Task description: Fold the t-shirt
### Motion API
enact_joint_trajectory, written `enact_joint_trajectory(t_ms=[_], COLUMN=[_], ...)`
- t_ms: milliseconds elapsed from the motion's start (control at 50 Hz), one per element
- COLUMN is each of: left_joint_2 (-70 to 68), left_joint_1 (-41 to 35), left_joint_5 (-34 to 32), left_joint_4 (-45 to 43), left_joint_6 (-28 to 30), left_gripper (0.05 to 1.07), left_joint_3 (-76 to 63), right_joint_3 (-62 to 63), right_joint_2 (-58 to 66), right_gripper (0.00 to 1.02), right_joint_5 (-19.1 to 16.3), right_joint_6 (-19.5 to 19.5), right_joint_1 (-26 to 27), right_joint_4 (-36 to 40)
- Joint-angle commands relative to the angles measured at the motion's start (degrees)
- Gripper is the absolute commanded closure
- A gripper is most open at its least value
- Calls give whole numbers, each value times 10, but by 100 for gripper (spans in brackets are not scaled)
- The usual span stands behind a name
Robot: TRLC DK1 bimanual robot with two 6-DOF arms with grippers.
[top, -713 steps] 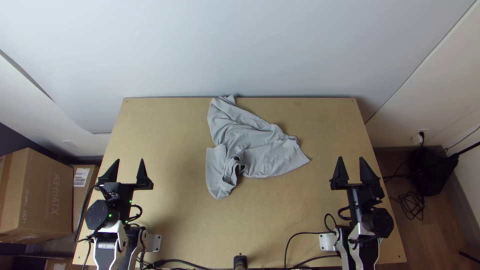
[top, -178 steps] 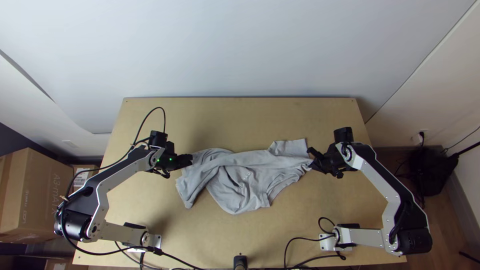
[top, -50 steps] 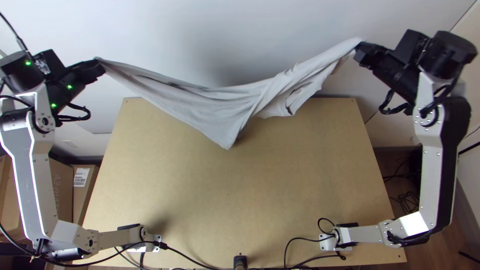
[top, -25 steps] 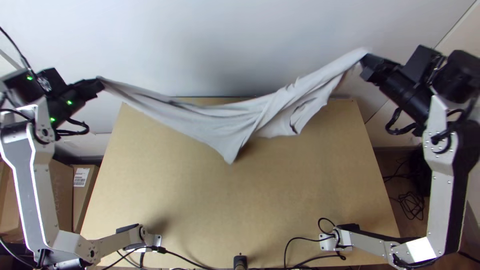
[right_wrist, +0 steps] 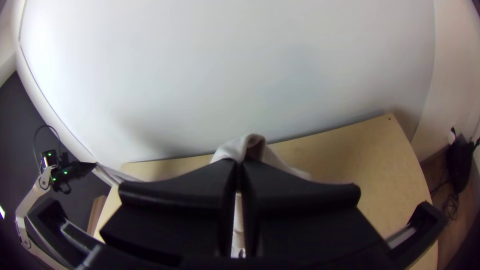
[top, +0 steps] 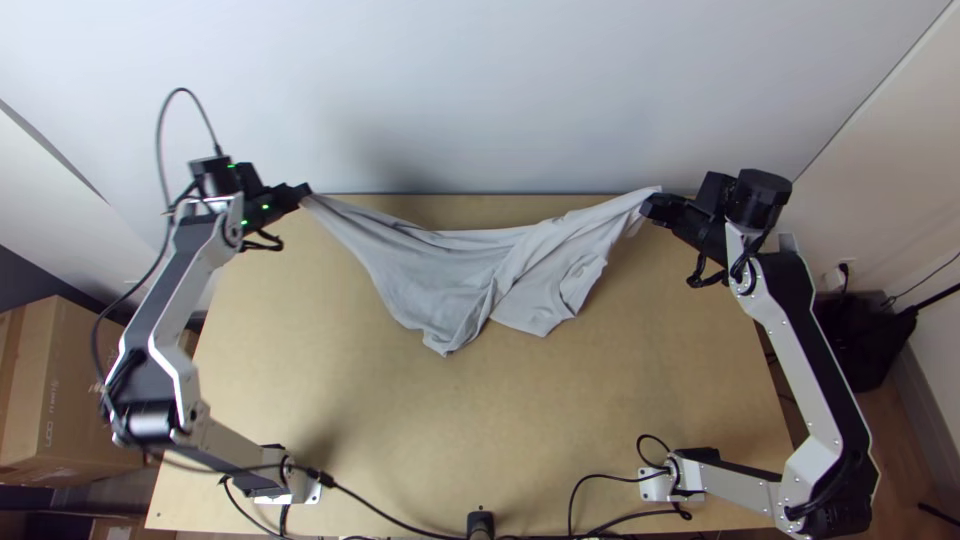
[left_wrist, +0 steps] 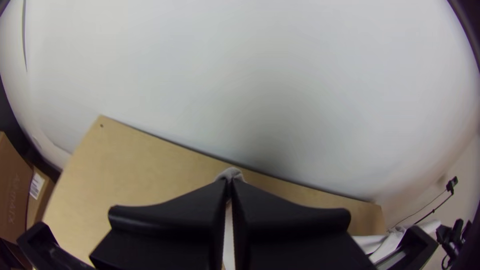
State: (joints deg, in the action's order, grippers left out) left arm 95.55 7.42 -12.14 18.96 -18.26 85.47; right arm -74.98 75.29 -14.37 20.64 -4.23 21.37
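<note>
"T-shirt point(top: 450, 270) first: it has swung down toward six o'clock on the counter point(top: 400, 430), lower than half a second ago, and the span between its held ends has narrowed," said the first watcher.

"And the grips?" asked the second.

"Left fingers point(top: 297, 193), at about half past ten, are pressed together on one bunched end. Right fingers point(top: 655, 207), at about half past one, are closed just as tightly on the other; a soft loop of cloth bulges past their tips in the right wrist view."

"So this is spreading, not folding?"

"Most likely. The arms seem to be laying it out, drawing it toward six o'clock. How much of the lower edge touches wood, nobody could tell from this."

"What sort of cloth?"

"Thin, limp, matt pale grey. Long ridges run in from both grips to a sagging middle, a diagonal crease crosses there, and the hem hangs in uneven points. It would probably settle twisted, so some smoothing may come before any neat fold."
</note>
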Motion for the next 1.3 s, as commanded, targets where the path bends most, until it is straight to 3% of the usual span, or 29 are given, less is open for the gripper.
enact_joint_trajectory(t_ms=[0, 220, 380, 500, 660, 800, 1060, 1180, 1280], left_joint_2=[75, 197, 213, 187, 104, 8, -209, -291, -326], left_joint_1=[-22, -62, -75, -82, -95, -151, -274, -353, -428], left_joint_5=[23, 55, 68, 68, 64, 63, 74, 108, 175], left_joint_4=[-23, -38, -54, -52, 7, 129, 97, 49, 18], left_joint_6=[-30, -35, -13, 9, 47, 176, 302, 333, 336], left_gripper=[105, 102, 38, 24, 22, 22, 24, 41, 41], left_joint_3=[65, 163, 178, 185, 184, 145, -116, -256, -341], right_joint_3=[23, 42, 45, 46, 47, 48, 60, 72, 81], right_joint_2=[13, 86, 112, 115, 120, 121, 108, 97, 89], right_gripper=[100, 100, 100, 100, 100, 100, 100, 100, 100], right_joint_5=[5, 5, 5, 5, 5, 6, 5, 5, 5], right_joint_6=[11, 21, 34, 35, 41, 54, 69, 70, 70], right_joint_1=[22, 46, 47, 43, 41, 35, 31, 32, 36], right_joint_4=[-47, -103, -119, -120, -122, -126, -126, -129, -134])
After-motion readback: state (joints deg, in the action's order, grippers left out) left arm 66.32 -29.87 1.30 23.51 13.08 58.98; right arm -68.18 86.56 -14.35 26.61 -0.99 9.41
